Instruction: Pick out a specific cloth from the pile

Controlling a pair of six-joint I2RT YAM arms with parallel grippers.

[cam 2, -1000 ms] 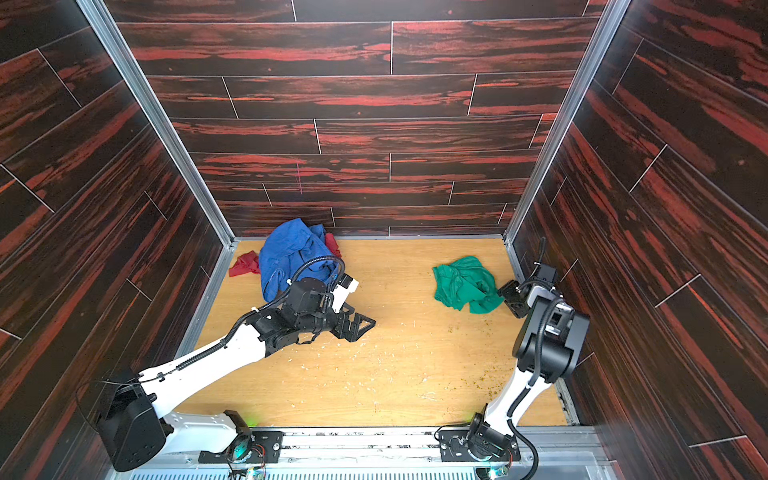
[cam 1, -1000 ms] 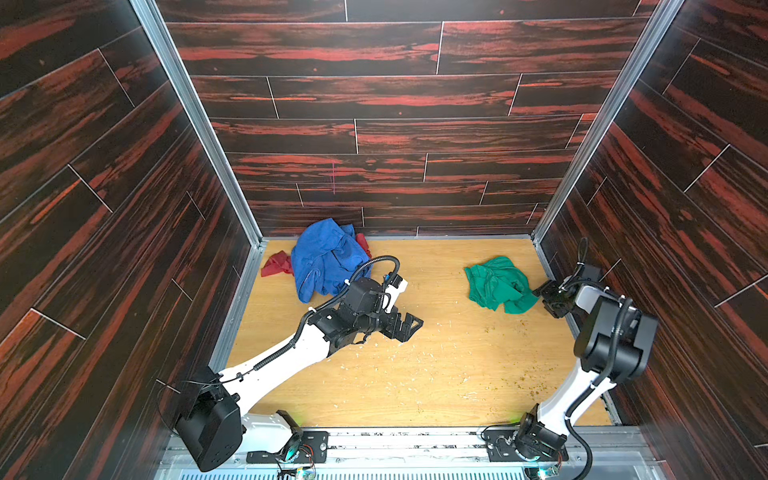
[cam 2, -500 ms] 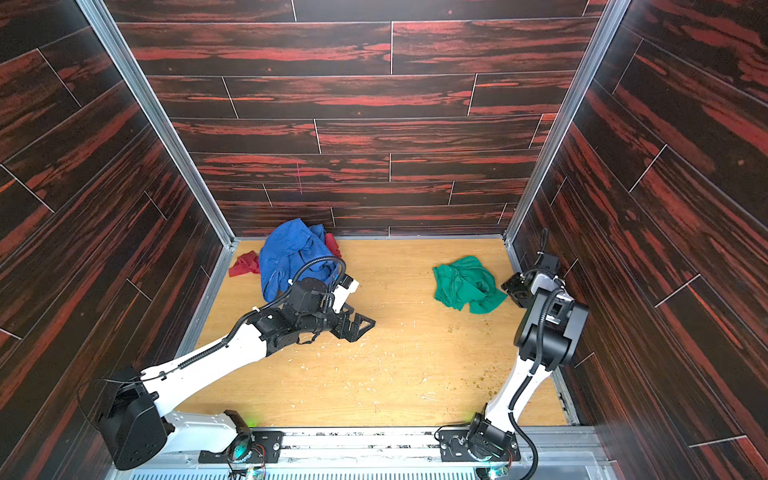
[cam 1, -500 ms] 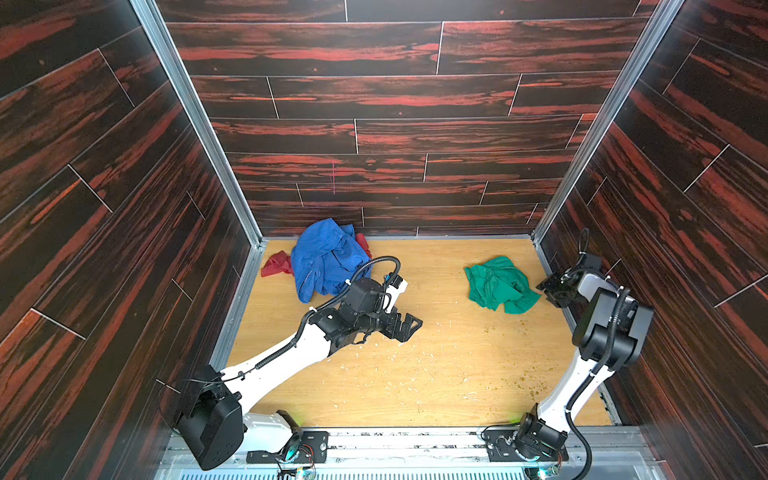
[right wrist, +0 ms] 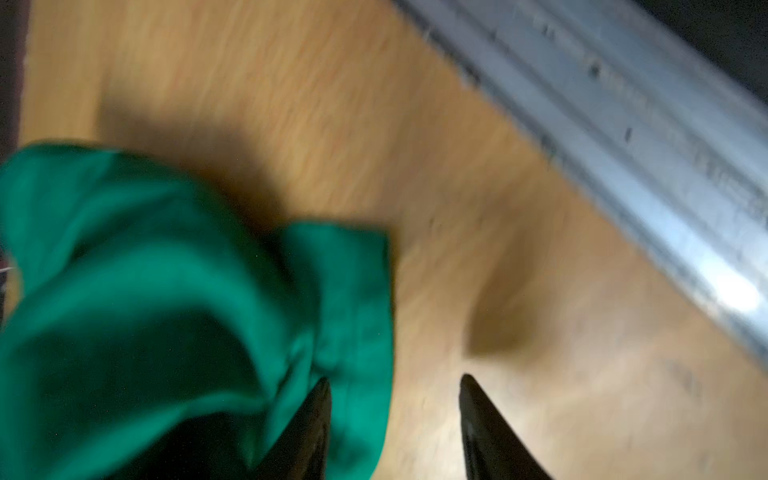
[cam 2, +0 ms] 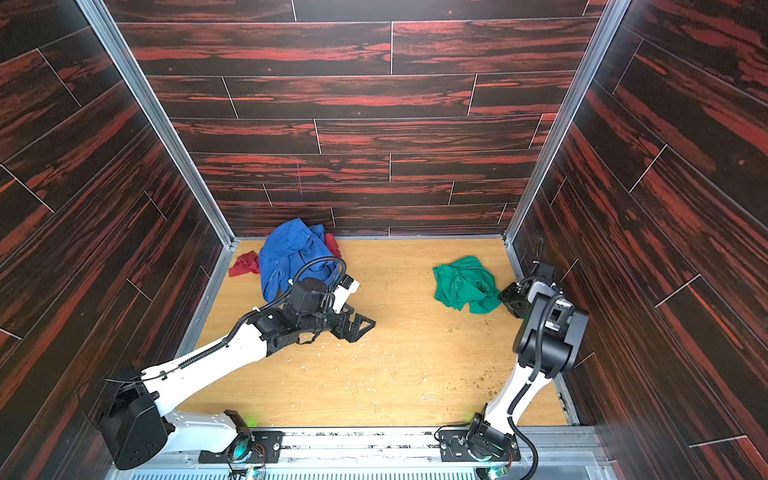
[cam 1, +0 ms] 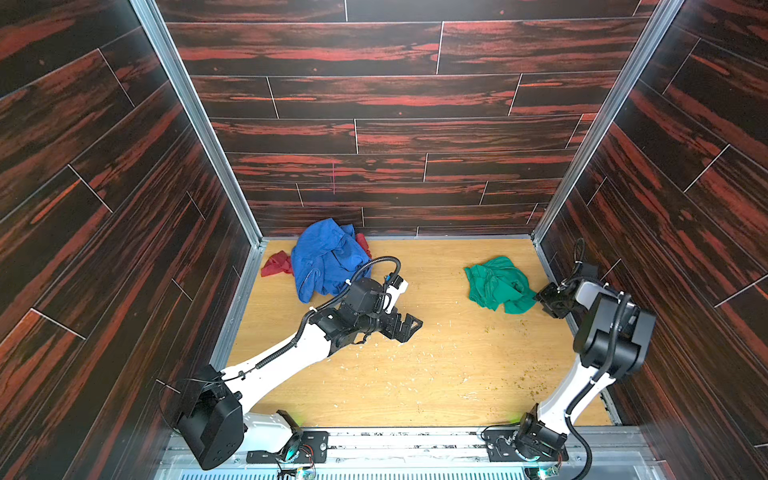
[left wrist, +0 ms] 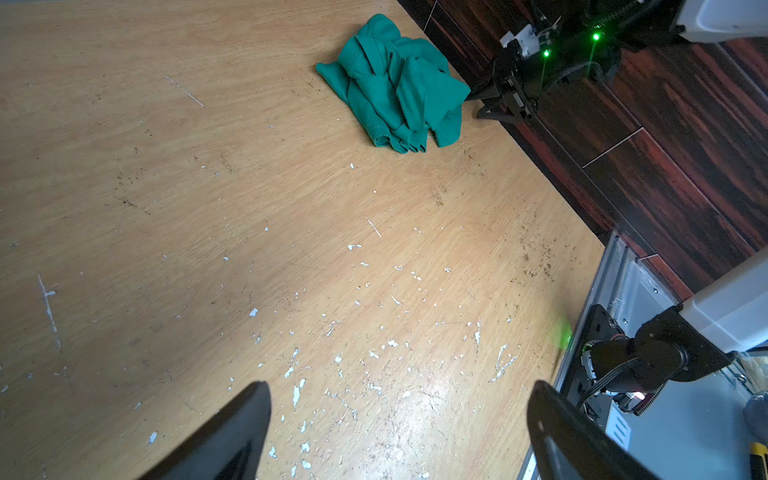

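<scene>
Beside the cloth (cam 1: pixel 496 284), on its right-wall side, the right gripper (cam 1: pixel 549 300) is only a dark shape in both top views, and its jaws are hard to make out there. The right wrist view is blurred, yet it shows the fingertips (right wrist: pixel 309 428) partly apart with the cloth's edge and bare wood between them. One tip overlaps the cloth's hem, possibly touching it, and nothing is clamped. The cloth lies crumpled on the wooden table (cam 1: pixel 436 374), and a metal rail (right wrist: pixel 623 124) leaves a narrow strip beyond it. Well left of the cloth, against the back wall, sits the pile (cam 1: pixel 328 262), a blue cloth (cam 2: pixel 291 253) with red pieces (cam 1: pixel 276 264) at its edges and its near edge hidden behind the left arm's cable. Between pile and cloth, nearer the pile, the left gripper (cam 1: pixel 409 326) hangs wide open and empty. The board in front of the cloth bears pale flecks and brown specks.
</scene>
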